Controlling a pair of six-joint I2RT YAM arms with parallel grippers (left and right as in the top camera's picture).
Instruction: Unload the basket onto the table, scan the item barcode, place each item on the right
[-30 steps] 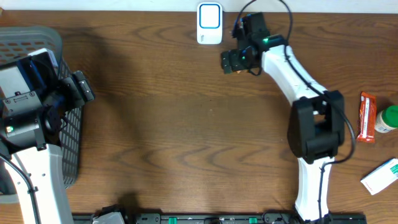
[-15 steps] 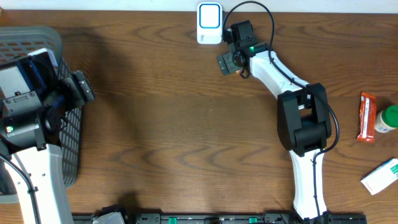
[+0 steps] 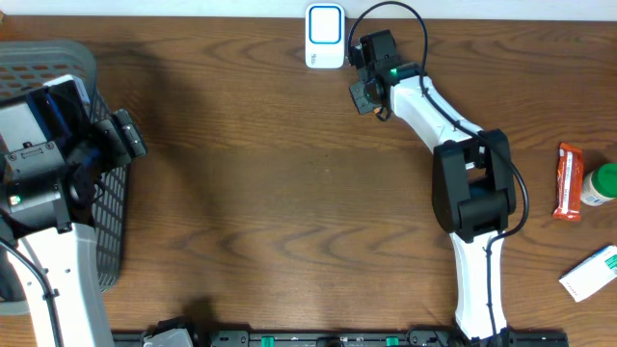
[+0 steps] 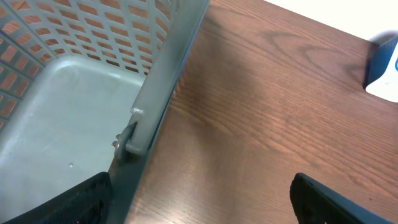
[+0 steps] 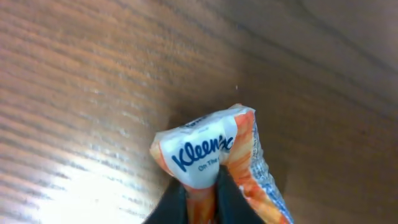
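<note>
**Item:** Kleenex pack, orange and white soft wrapper.

**Location:** far side of the counter, just beside the white scanner and to its right. From overhead it is mostly hidden under the right tool.

**Change:** a second ago the right tool's jaws stood wide apart. Now they are pinched together on a fold of the wrapper, and the arm has swung slightly toward the scanner. Judged: the pick is made.

**Orientation:** in the right wrist view the branded end points up and left. The long axis runs down and right, out of frame. No barcode shows, and whether the pack is clear of the counter cannot be told.

**Left tool**: jaws apart, holding nothing, over the rim of the grey basket.

**Also present:** orange bar, green-capped bottle and white box, all at the right edge.
</note>
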